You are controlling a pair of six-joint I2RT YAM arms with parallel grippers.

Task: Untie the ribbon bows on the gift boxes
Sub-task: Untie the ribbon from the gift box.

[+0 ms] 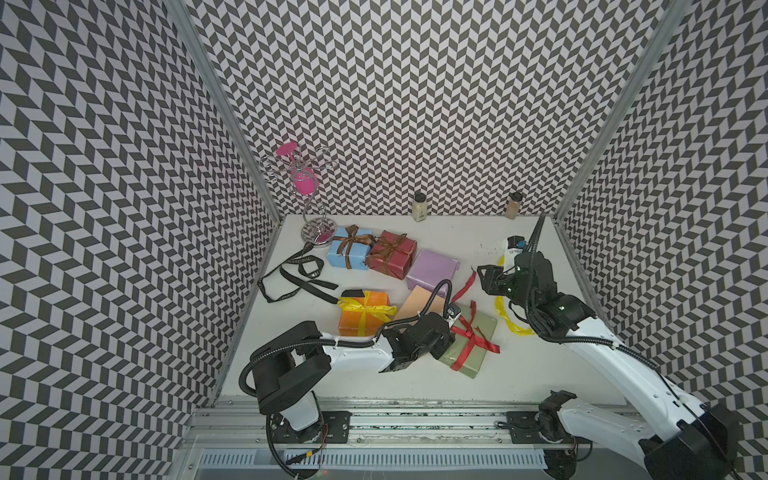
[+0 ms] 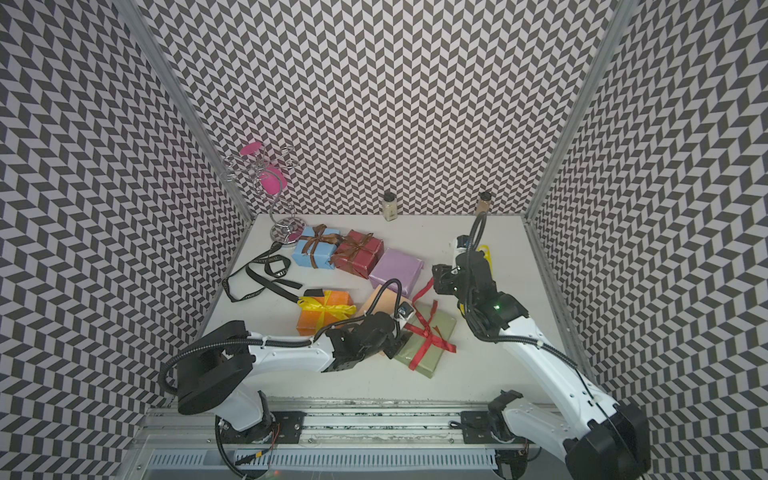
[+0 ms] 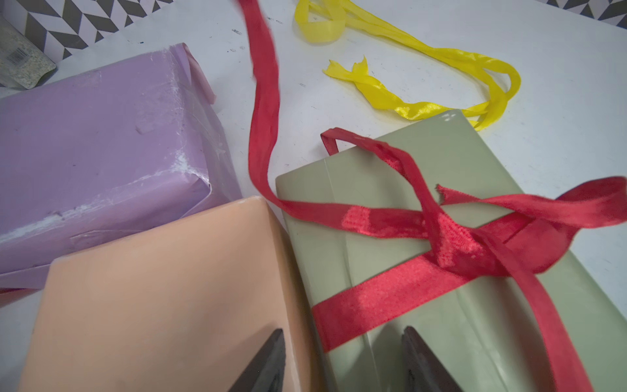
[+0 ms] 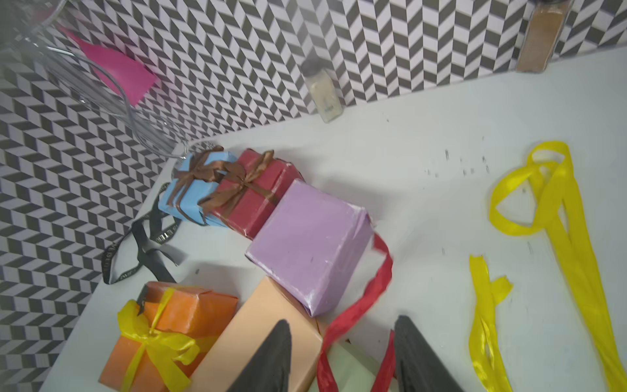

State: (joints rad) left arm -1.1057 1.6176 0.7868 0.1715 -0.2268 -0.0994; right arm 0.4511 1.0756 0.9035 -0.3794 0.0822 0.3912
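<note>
Both claws gape wide, gripping nothing: right gripper (image 4: 342, 320) straddles the shiny red ribbon (image 3: 376, 297) tail, left gripper (image 3: 343, 329) hovers over the olive green paper-wrapped box (image 3: 373, 169) near the tabletop's (image 1: 415, 382) front edge, knot not undone yet

White moulded shells between black joint housings on the left arm (image 1: 357, 358) and right arm (image 1: 602, 357). Black ribbed cables (image 1: 357, 343) looped along the outside of each, fastened with white ties (image 1: 337, 341). Black base plates (image 1: 336, 428) studded with small screws. Small green light (image 2: 495, 308) on one right-arm joint. Dark, wedge-shaped fingers, tapering to blunt points, on the left gripper (image 3: 342, 331) and right gripper (image 4: 343, 319).
</note>
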